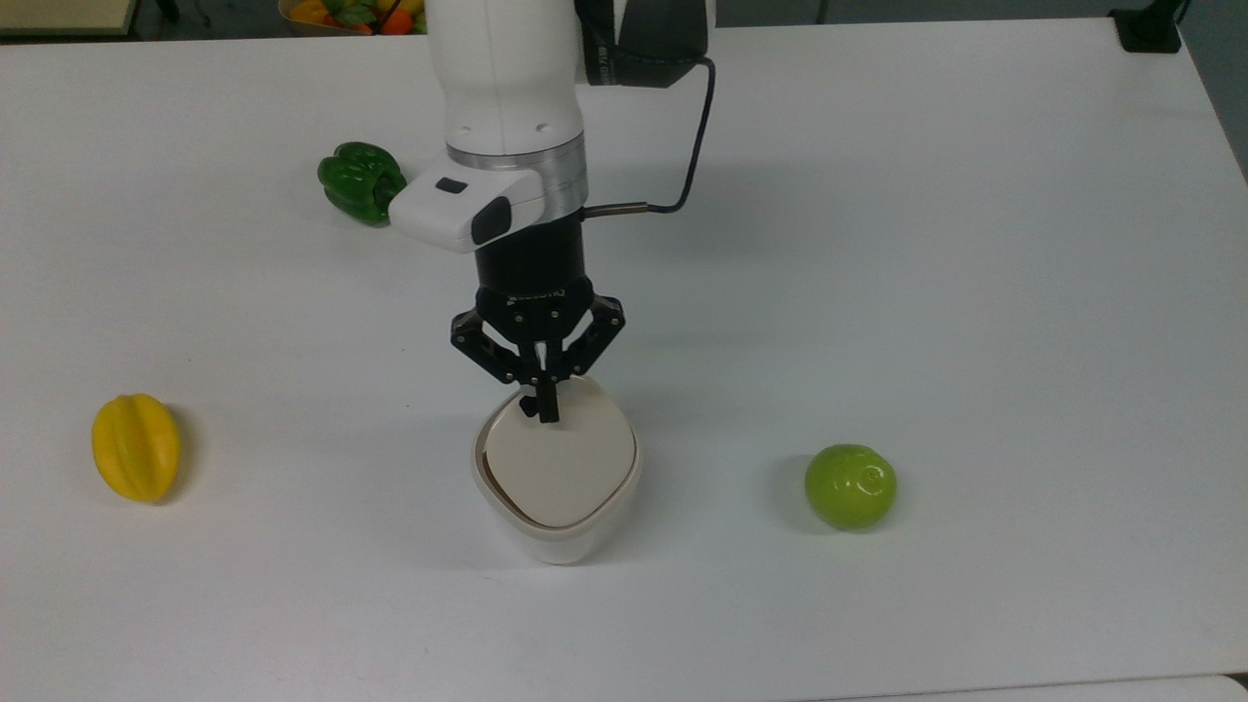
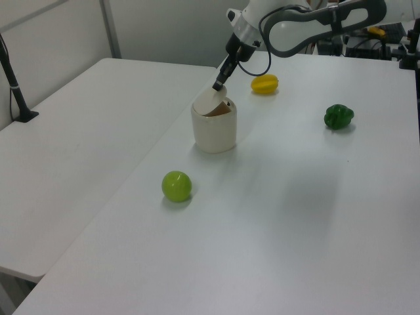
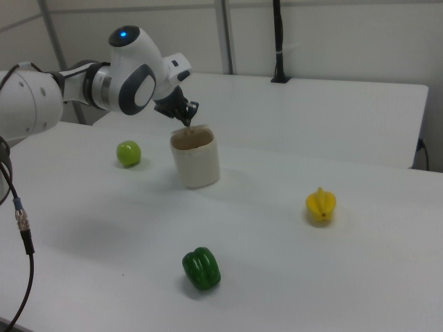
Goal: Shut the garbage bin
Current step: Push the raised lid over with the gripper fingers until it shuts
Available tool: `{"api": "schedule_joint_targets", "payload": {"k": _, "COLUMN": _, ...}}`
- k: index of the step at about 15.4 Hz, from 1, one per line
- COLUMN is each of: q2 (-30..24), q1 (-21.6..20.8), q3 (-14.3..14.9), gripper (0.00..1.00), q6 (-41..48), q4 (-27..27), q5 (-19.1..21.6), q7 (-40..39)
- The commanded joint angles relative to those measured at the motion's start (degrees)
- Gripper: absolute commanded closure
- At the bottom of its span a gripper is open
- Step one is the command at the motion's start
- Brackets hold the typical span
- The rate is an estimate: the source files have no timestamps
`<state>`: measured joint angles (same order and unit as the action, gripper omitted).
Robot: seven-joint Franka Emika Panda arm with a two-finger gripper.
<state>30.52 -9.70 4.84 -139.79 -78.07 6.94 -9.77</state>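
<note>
The garbage bin (image 1: 561, 531) is a cream-white tub in the middle of the white table, also seen as the bin (image 2: 214, 131) and the bin (image 3: 196, 166). Its beige lid (image 1: 558, 468) slants over the opening in the top view. In the left view the lid (image 2: 209, 102) still tilts, with one edge raised above the rim. My gripper (image 1: 546, 409) points down, fingers shut together, its tip touching the lid's far edge. The same gripper (image 2: 218, 84) meets the lid's raised edge in the left view, and the gripper (image 3: 187, 123) hangs just over the rim.
A green pepper (image 1: 361, 182), a yellow starfruit (image 1: 136, 447) and a green round fruit (image 1: 850, 486) lie well apart from the bin. A black post (image 2: 16, 85) stands on the neighbouring table at the left view's left.
</note>
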Motion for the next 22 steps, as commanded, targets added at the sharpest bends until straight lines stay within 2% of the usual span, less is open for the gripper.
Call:
{"api": "schedule_joint_targets", "payload": {"k": 1, "q2": -1.7, "q1": 0.7, "q3": 0.1, "gripper": 1.00, "q6": 2.6, "q4": -3.2, "q5": 0.9, "q7": -3.0}}
{"api": "schedule_joint_targets", "payload": {"k": 8, "q2": -0.6, "q1": 2.2, "q3": 0.1, "gripper": 1.00, "q6": 2.6, "q4": -4.5, "q5": 0.9, "q7": -4.4}}
{"api": "schedule_joint_targets", "payload": {"k": 17, "q2": 3.1, "q1": 1.6, "q3": 0.1, "gripper": 1.00, "q6": 2.2, "q4": -4.7, "q5": 0.8, "q7": -4.2}}
{"api": "schedule_joint_targets", "payload": {"k": 20, "q2": 3.0, "q1": 1.4, "q3": 0.1, "gripper": 1.00, "q6": 2.4, "q4": -4.7, "q5": 0.9, "q7": -3.7}}
{"api": "schedule_joint_targets", "payload": {"k": 22, "q2": 0.8, "q1": 1.5, "q3": 0.1, "gripper": 1.00, "q6": 2.9, "q4": -4.9, "q5": 1.3, "q7": -3.3}}
